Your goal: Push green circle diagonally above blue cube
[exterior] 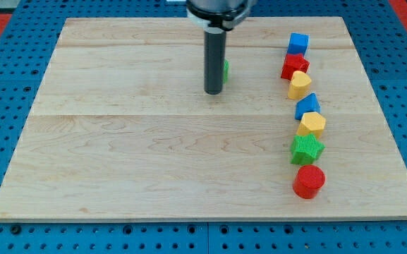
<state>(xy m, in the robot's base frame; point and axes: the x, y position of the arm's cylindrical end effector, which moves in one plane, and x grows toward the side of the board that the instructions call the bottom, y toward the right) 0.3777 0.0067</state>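
Note:
My tip (pixel 213 92) stands on the wooden board at the upper middle. The green circle (pixel 225 69) is almost wholly hidden behind the rod; only a thin green sliver shows at the rod's right edge, a little above the tip. The blue cube (pixel 298 43) sits at the upper right, at the top of a column of blocks, well to the right of my tip.
Below the blue cube, a column runs down the board's right side: a red block (pixel 294 66), a yellow block (pixel 300 85), a blue block (pixel 307 106), a yellow block (pixel 312 124), a green star (pixel 307 149) and a red cylinder (pixel 309 181). The board edge (pixel 203 219) meets a blue pegboard.

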